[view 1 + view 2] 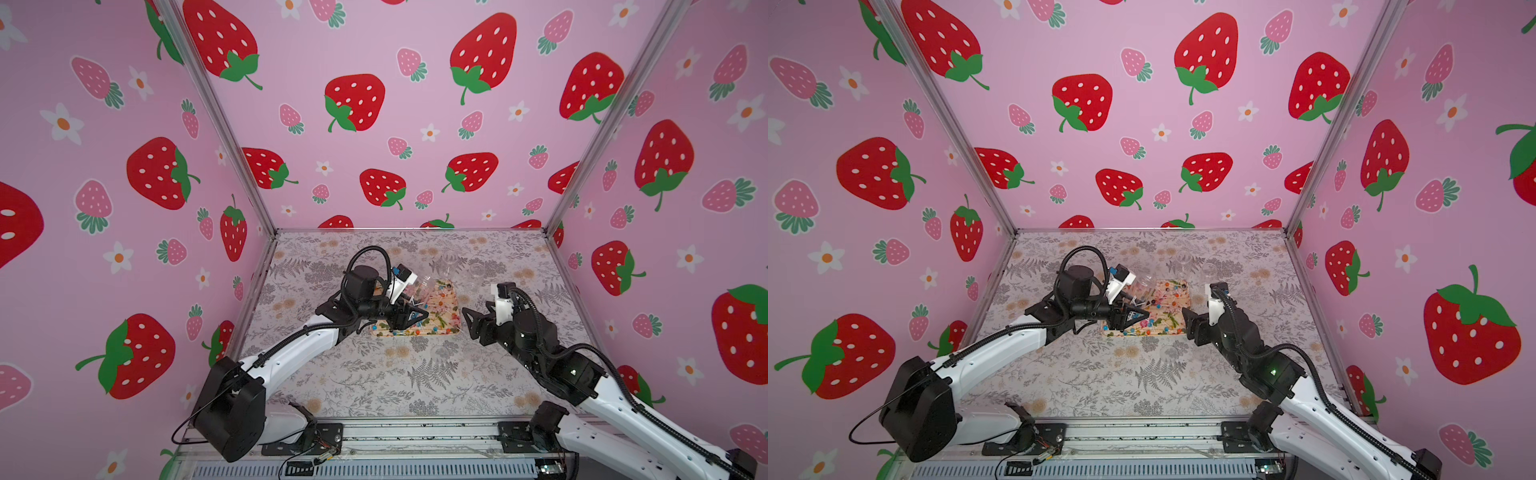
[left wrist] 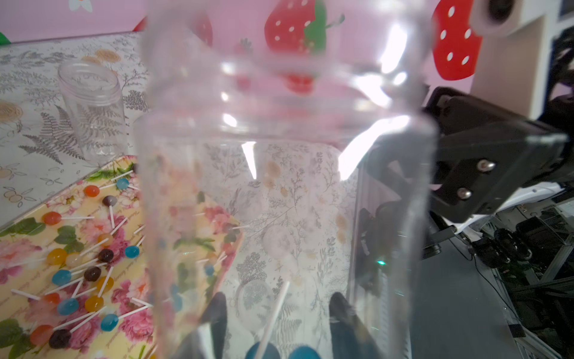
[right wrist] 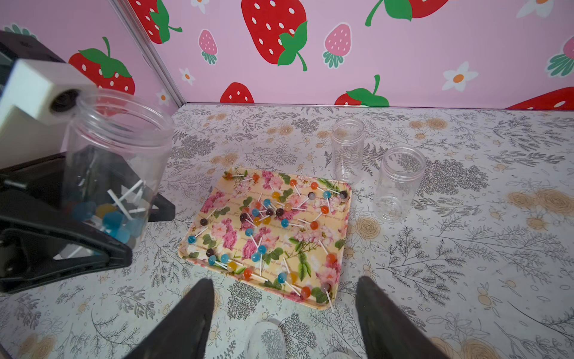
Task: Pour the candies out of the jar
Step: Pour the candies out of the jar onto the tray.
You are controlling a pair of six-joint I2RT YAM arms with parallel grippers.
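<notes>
In the lower middle of both top views, the left tool (image 1: 409, 314) is clamped narrow across the base end of the clear jar (image 3: 121, 149) and holds it off the worktop (image 3: 466, 248) over the middle of the floral tray (image 3: 217, 199). Gripping at the base leaves the mouth unobstructed for pouring. The mouth points upward at a tilt, so a cluster of candies (image 3: 111, 217), mostly blue and yellow, sits at the base end between the jaws. Many more candies lie scattered across the tray. Judgement: the pour is only partly done, and the jar must be tipped mouth-down over the tray to release the rest. To the right of the tray, the right tool (image 1: 469, 324) hangs wide and empty, near the rim and out of the pour path. Two empty jars (image 3: 348, 149) stand upright above the tray in frame, out of the way.
</notes>
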